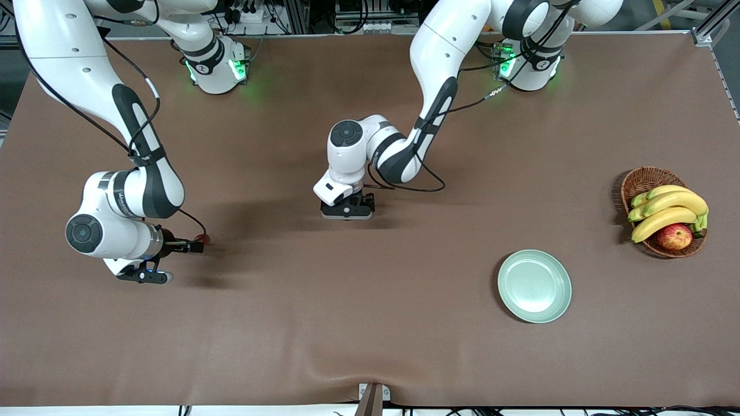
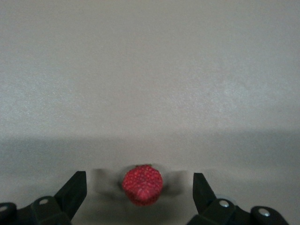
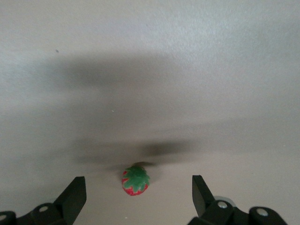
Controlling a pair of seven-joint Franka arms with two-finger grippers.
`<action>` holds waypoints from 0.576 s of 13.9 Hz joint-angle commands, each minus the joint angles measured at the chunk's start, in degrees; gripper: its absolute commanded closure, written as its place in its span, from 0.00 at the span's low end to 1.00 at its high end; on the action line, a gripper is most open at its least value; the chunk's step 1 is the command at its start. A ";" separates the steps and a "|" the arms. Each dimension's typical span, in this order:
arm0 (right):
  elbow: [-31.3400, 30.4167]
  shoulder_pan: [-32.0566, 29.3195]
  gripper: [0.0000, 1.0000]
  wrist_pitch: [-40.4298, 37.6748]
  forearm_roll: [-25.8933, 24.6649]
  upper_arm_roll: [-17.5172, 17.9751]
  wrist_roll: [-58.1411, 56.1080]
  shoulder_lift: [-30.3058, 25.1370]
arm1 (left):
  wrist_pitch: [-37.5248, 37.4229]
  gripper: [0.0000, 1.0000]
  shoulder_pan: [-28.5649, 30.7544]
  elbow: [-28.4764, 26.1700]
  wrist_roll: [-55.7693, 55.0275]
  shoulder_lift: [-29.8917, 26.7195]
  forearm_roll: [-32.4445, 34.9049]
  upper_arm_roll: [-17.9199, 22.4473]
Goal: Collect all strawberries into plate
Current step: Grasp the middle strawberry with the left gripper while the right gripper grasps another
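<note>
You are at the picking step: both arms are low over the brown desk (image 1: 370, 323), each one above a strawberry, and nothing is collected yet.

The mint-green plate (image 1: 535, 285) lies bare, toward the left arm's end of the desk and nearer to the front camera than the wicker basket (image 1: 639, 180) with bananas (image 1: 670, 202) and an apple (image 1: 674, 236).

The left gripper (image 2: 139, 190) is at the middle of the desk, its fingers (image 2: 75, 190) released on both sides of a strawberry (image 2: 142, 184).

The right gripper (image 3: 139, 190) hangs above the second strawberry (image 3: 135, 181), also spread and not touching.

Next you must lower and clench, then carry to the plate. I judge the way free; only the basket stands near the plate. A third berry I cannot find.
</note>
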 commanded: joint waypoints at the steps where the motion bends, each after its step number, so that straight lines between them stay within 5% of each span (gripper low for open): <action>1: -1.02 -1.02 0.00 0.83 -1.05 1.08 -0.54 0.62 | 0.01 0.00 -0.98 1.72 -1.39 0.97 1.88 1.16; 4: -1.02 -0.93 0.00 0.83 -1.05 1.08 -0.54 1.76 | -0.08 0.00 -0.98 1.72 -1.47 0.97 1.88 1.07; 5: -1.02 -0.93 0.00 0.83 -1.05 1.08 -0.54 1.94 | -0.17 0.16 -1.07 1.72 -1.56 0.97 1.88 1.07; 7: -1.02 -0.85 0.00 0.83 -1.05 1.08 -0.54 2.03 | -0.61 0.81 -1.07 1.72 -2.17 0.89 1.88 1.07; 8: -1.02 -0.76 0.03 0.74 -1.05 1.08 -0.54 2.03 | -0.70 1.00 -1.07 1.63 -2.79 0.89 1.97 1.07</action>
